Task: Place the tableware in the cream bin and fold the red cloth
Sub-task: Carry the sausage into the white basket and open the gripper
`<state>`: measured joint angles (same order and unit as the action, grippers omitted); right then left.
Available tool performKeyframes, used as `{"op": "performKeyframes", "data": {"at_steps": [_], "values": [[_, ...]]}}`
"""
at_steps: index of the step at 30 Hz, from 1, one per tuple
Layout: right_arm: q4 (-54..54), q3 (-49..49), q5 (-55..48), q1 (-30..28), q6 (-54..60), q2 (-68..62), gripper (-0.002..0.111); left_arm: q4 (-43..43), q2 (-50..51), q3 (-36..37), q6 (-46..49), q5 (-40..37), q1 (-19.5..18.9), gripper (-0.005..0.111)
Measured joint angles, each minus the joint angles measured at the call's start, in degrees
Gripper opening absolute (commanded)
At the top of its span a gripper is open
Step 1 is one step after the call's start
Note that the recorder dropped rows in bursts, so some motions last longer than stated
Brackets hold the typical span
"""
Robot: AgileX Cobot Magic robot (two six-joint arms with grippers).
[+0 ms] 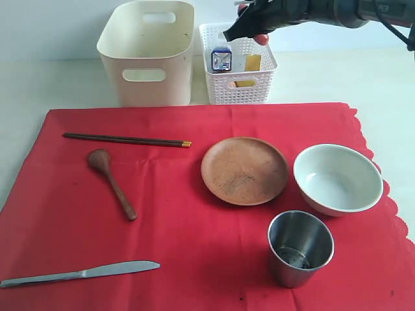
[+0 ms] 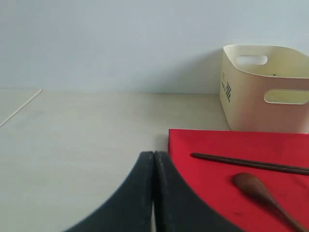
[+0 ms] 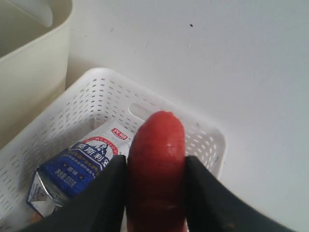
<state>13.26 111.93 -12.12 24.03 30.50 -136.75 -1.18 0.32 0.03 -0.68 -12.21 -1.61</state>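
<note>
Dark chopsticks [image 1: 126, 139] lie on the red cloth [image 1: 194, 253] along its far edge, gold tips toward the wooden plate [image 1: 244, 170]. Left fingers [image 2: 137, 203] are closed; right fingers [image 3: 104, 198] grip a red sausage [image 3: 157, 164] over the white basket [image 1: 237, 94].

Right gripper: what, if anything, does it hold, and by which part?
A red sausage-like item, pinched by its sides, rounded end free, above the white lattice basket.

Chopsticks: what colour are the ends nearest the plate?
Gold ends on dark brown chopsticks; the exterior view shows them best.
</note>
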Motion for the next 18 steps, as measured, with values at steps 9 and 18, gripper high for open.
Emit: {"op": "performKeyframes", "data": {"at_steps": [9,18], "values": [[-0.1,0.0,0.35,0.0,0.82,0.0,0.037,0.0,0.0,0.0,0.0,0.0,0.0,0.0],[-5.69,0.0,1.83,-0.35,0.96,0.0,0.054,0.0,0.0,0.0,0.0,0.0,0.0,0.0]]}}
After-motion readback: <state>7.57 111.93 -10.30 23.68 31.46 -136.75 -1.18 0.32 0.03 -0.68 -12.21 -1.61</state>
